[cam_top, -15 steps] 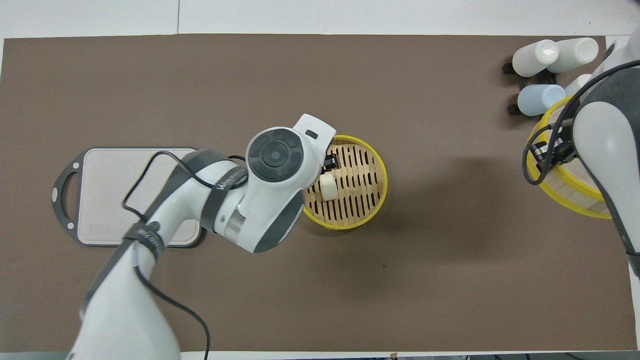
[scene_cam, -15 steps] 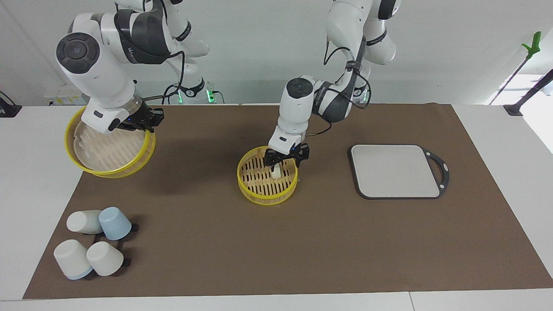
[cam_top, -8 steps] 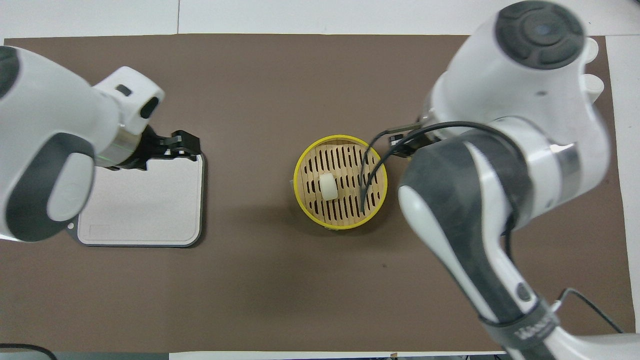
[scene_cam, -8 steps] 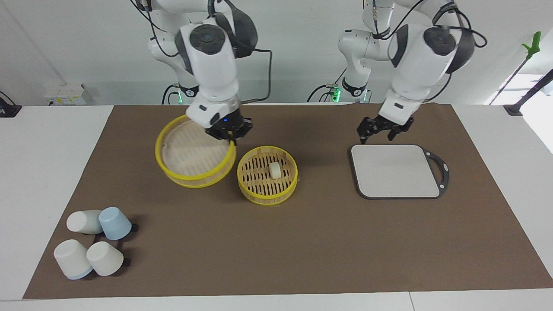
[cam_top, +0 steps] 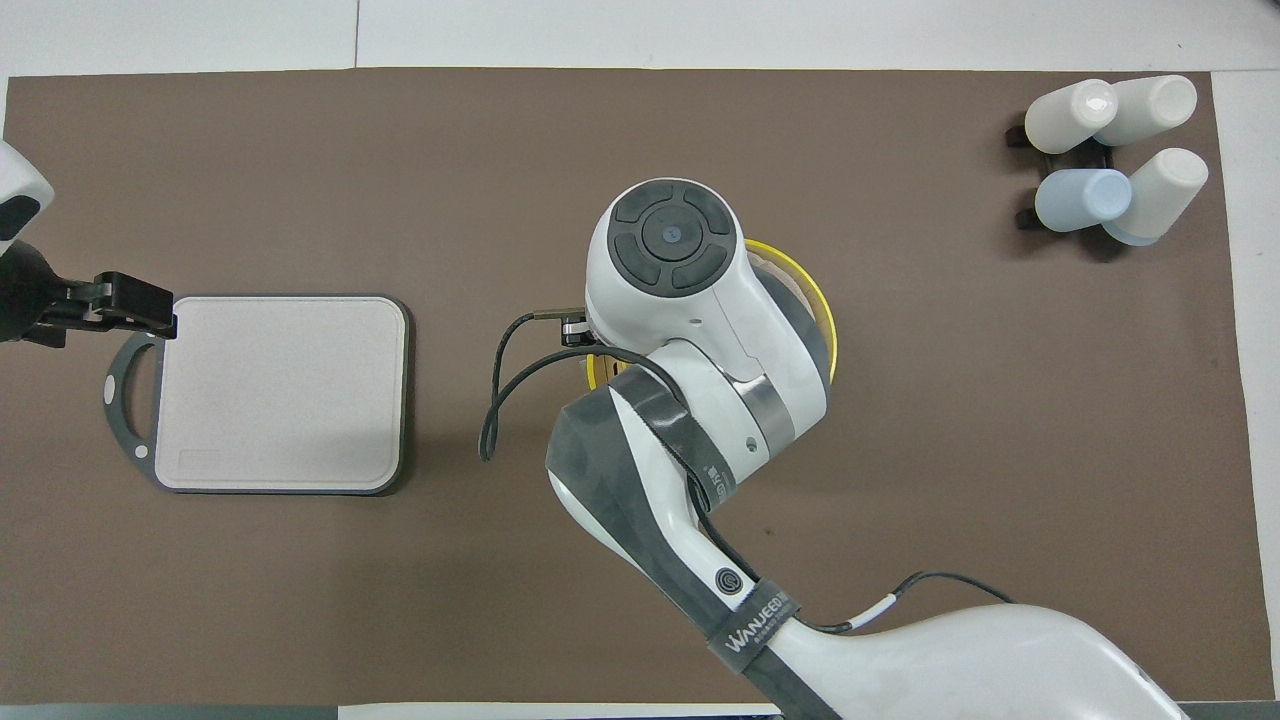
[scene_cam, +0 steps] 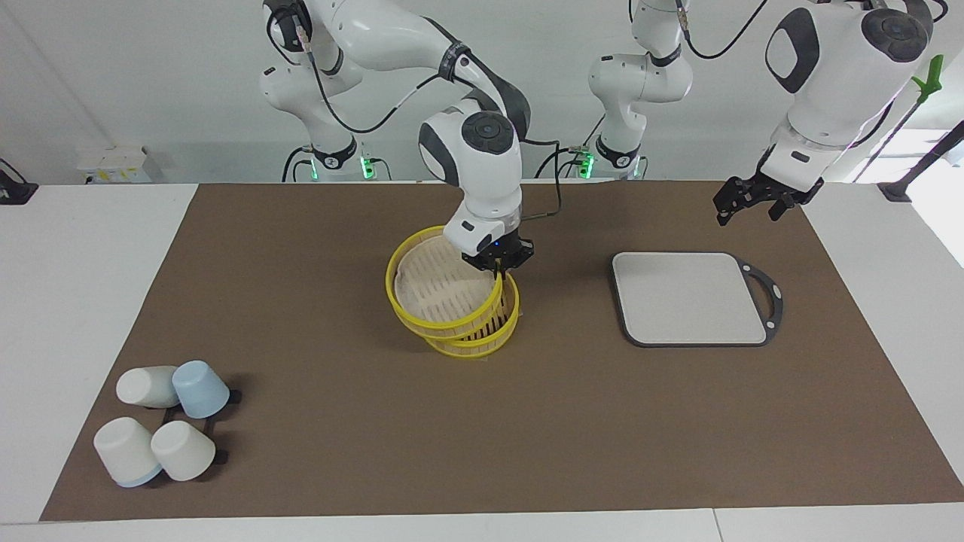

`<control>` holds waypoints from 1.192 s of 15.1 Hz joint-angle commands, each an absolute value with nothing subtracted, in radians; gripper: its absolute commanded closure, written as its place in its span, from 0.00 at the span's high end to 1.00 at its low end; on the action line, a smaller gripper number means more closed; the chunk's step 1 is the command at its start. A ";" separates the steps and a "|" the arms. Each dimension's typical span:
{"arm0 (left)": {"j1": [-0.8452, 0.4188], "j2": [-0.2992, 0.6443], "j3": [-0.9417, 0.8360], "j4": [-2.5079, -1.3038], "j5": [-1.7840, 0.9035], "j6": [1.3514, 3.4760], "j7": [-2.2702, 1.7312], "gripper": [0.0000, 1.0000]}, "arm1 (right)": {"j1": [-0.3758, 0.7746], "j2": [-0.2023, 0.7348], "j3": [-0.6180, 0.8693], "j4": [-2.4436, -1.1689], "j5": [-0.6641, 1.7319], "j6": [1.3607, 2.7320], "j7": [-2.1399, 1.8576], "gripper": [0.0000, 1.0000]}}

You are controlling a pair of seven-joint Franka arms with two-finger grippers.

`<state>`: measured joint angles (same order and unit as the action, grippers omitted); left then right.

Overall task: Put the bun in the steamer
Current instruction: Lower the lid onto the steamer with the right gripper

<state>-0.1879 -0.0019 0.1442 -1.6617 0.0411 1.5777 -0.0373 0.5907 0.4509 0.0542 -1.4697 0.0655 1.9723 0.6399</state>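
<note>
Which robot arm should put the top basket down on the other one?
The right arm. Its gripper is shut on the tilted top tier's rim, right over the bottom tier. The left gripper hangs open, up near the grey board.

A grey square board with a dark rim and a looped handle is laid flat on the brown mat, below the raised left gripper and slightly toward the table's middle. Three white cups and one blue cup are clustered on a black rack, well apart from the right gripper, at the right arm's end of the table.
</note>
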 commanded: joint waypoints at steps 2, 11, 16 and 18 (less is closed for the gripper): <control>-0.183 0.008 0.140 -1.598 0.049 1.479 -0.025 1.00 | 0.618 0.448 0.049 -1.509 0.077 2.051 0.678 0.00; -0.152 -0.014 0.138 -1.597 -0.035 1.477 -0.017 1.00 | 0.644 0.430 0.049 -1.669 0.075 2.247 0.687 0.00; -0.153 -0.031 0.138 -1.600 -0.037 1.525 0.001 1.00 | 0.655 0.448 0.048 -1.664 0.077 2.261 0.701 0.00; -0.152 -0.057 0.138 -1.609 -0.037 1.525 0.008 1.00 | 0.653 0.448 0.048 -1.664 0.075 2.258 0.704 0.99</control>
